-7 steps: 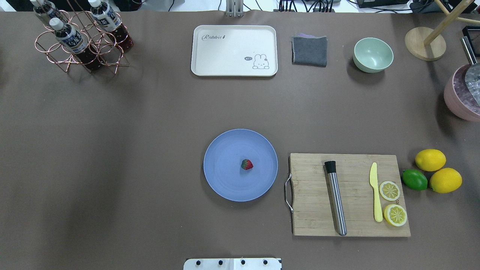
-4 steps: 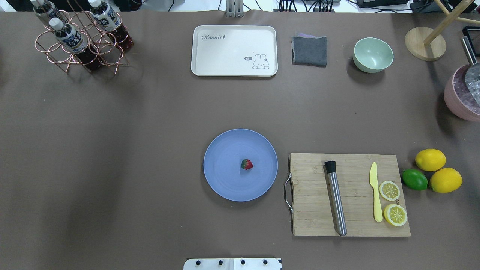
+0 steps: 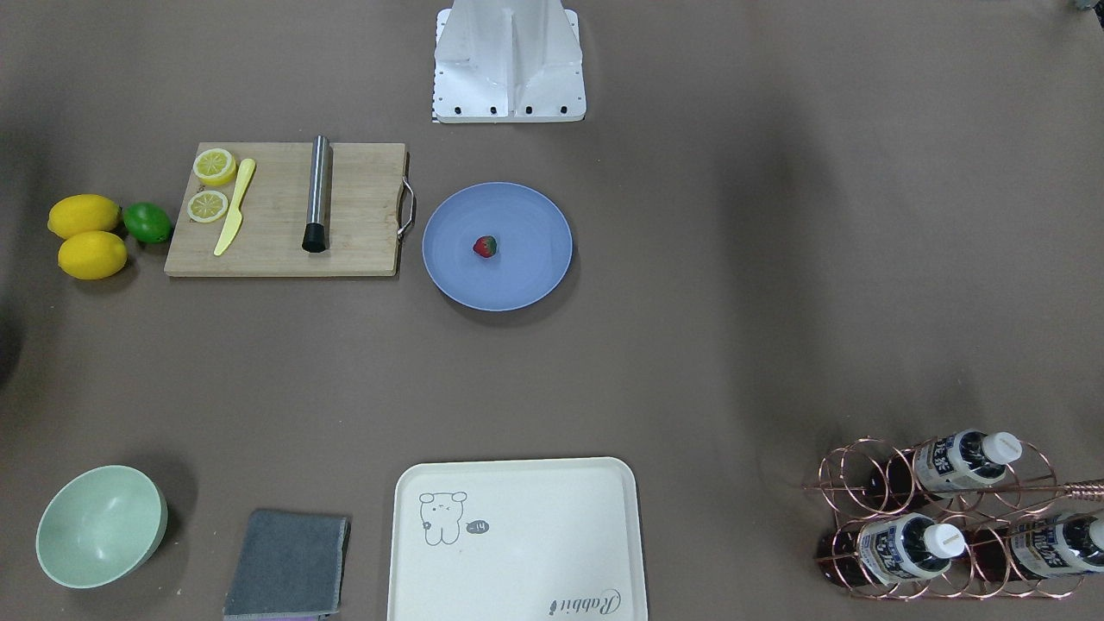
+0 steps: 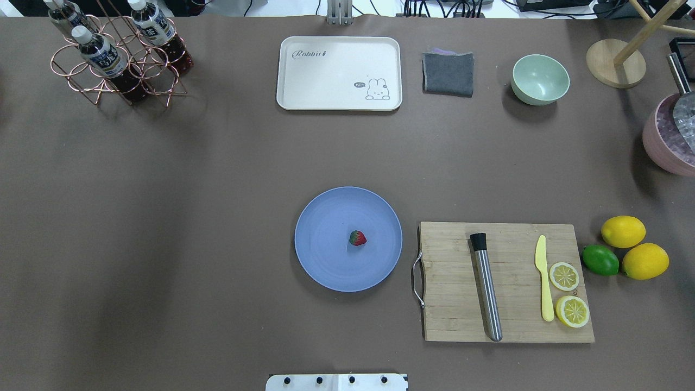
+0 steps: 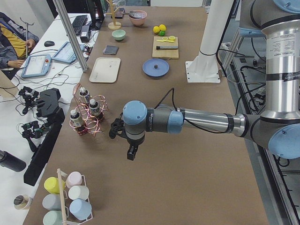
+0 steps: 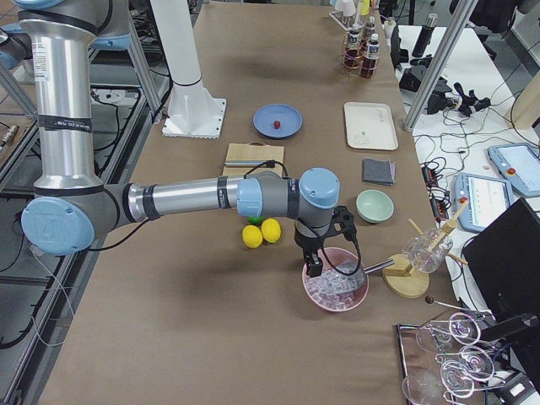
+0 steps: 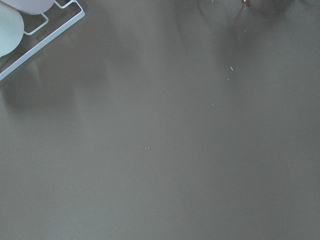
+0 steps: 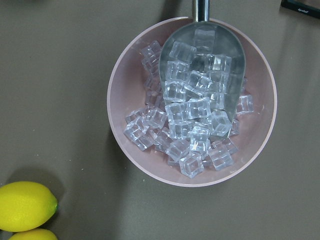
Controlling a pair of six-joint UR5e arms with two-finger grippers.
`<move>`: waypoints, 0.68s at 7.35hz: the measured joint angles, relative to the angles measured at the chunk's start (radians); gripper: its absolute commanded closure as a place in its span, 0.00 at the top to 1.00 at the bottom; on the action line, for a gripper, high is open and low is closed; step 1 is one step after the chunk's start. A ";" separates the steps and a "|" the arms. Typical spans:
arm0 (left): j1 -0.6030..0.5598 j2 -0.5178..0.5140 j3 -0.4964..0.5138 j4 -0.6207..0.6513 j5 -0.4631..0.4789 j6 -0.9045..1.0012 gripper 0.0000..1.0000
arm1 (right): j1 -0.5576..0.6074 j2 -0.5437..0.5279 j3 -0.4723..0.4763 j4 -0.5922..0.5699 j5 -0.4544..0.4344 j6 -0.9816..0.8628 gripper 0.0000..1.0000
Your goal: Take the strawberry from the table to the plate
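The strawberry (image 4: 357,238) (image 3: 486,247), red with a green cap, lies near the middle of the blue plate (image 4: 326,260) (image 3: 530,259) on the brown table (image 4: 206,184). Neither gripper shows in the overhead or front views. In the exterior left view my left gripper (image 5: 131,153) hangs over bare table near the bottle rack, far from the plate (image 5: 162,70). In the exterior right view my right gripper (image 6: 314,268) hovers over the pink ice bowl (image 6: 336,289). From these side views I cannot tell whether either is open or shut.
A cutting board (image 4: 507,282) with a muddler, a yellow knife and lemon slices lies right of the plate, lemons and a lime (image 4: 600,259) beyond it. A cream tray (image 4: 339,73), grey cloth (image 4: 448,73), mint bowl (image 4: 540,79) and bottle rack (image 4: 117,54) line the far edge.
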 measured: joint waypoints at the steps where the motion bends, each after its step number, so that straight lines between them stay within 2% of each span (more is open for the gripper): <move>1: 0.000 0.000 -0.001 -0.001 0.000 -0.001 0.98 | 0.000 -0.001 0.000 0.000 0.000 0.000 1.00; 5: -0.001 -0.003 0.007 -0.018 0.023 -0.003 0.98 | 0.000 0.000 0.002 0.001 0.002 0.001 1.00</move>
